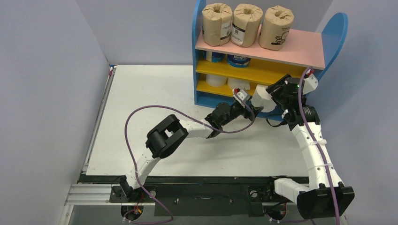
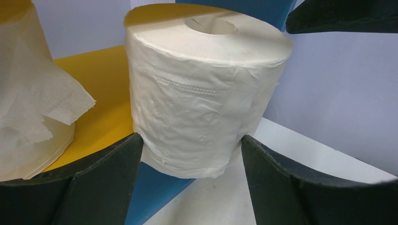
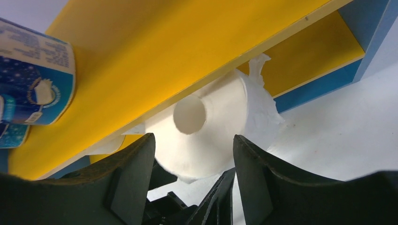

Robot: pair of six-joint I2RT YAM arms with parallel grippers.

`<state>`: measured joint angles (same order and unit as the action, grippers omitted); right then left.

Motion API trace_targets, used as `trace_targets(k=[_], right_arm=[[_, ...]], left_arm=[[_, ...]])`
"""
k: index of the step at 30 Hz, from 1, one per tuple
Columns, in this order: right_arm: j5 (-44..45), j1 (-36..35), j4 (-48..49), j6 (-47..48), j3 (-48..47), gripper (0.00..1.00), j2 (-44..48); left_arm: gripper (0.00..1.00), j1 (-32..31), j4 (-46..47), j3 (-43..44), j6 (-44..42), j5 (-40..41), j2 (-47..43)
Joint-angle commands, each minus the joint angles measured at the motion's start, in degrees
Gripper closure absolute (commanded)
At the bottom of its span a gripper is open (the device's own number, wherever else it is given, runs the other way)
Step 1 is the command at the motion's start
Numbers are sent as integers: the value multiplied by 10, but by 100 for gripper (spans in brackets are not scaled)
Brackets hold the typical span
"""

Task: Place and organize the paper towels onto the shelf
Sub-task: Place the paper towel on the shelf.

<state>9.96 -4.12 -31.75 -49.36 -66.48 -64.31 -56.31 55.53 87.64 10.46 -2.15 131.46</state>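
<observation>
Three brown-wrapped rolls point(image 1: 246, 26): pink top board point(image 1: 300, 52) of shelf point(image 1: 199, 56).
Plain white roll point(image 2: 202, 93): tilted, at bottom yellow board's point(image 2: 103, 84) front edge.
Left tool point(image 2: 190, 154): pinching white roll.
Right tool point(image 3: 194, 145): spread, just beside it.

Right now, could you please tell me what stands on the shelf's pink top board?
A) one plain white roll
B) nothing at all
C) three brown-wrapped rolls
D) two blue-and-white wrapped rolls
C: the top view shows three brown-wrapped rolls standing in a row on the pink top board of the shelf.
</observation>
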Motion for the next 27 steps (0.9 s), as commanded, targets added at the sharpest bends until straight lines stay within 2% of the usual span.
trace_targets(k=[1, 19, 27], right_arm=[[-4, -3, 23, 10, -8, 42, 44], [16, -10, 23, 30, 55, 43, 140], [47, -23, 20, 53, 69, 43, 175]], left_arm=[[26, -4, 19, 41, -4, 7, 2], [28, -2, -21, 74, -13, 16, 14], [26, -2, 22, 20, -13, 14, -25]])
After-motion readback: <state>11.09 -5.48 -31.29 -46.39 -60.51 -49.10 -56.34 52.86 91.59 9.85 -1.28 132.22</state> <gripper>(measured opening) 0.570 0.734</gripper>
